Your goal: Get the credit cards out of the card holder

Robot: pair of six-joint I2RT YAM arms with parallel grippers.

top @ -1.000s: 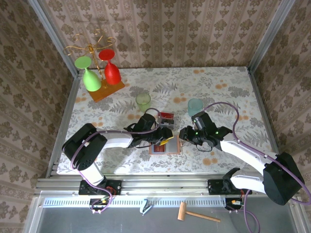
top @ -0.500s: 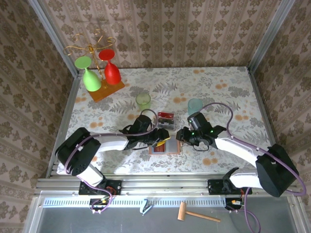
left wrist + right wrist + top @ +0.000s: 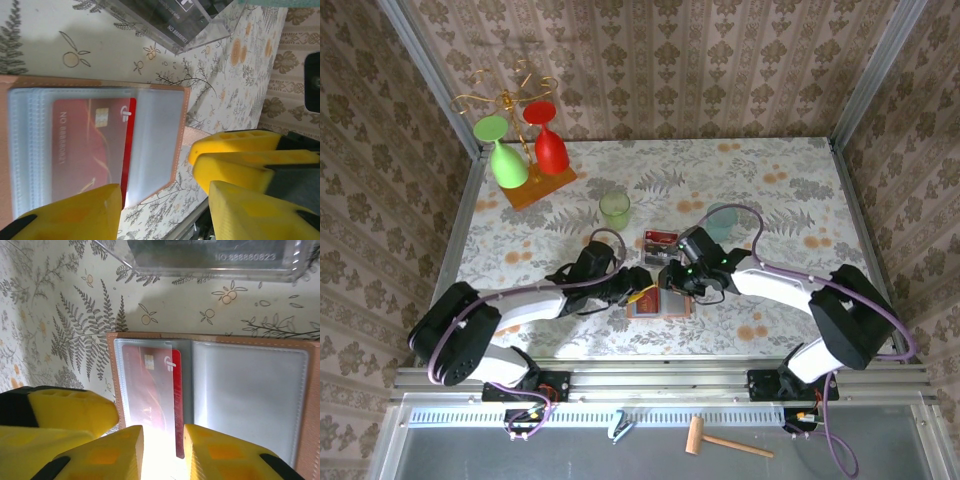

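Observation:
The salmon-pink card holder [image 3: 665,309] lies open on the table between both arms. A red credit card [image 3: 150,385] sits in the clear left pocket, its long edge poking out toward the fold; the left wrist view also shows the red card [image 3: 85,145]. The right pocket [image 3: 250,390] looks empty. My right gripper [image 3: 162,460] hovers open over the holder's near edge, its fingers straddling the card's exposed corner. My left gripper [image 3: 165,215] is half open at the holder's corner. A silvery-grey card lies in a clear case [image 3: 210,257] just beyond.
The clear case [image 3: 662,240] sits right behind the holder. A green cup [image 3: 615,209] and a teal cup [image 3: 722,214] stand farther back. The glass rack [image 3: 525,150] on its orange base is at the back left. The two grippers [image 3: 657,285] are nearly touching.
My right gripper has slid left from beside the holder to over its left pocket. The left arm has drawn back, its gripper staying at the holder's left side.

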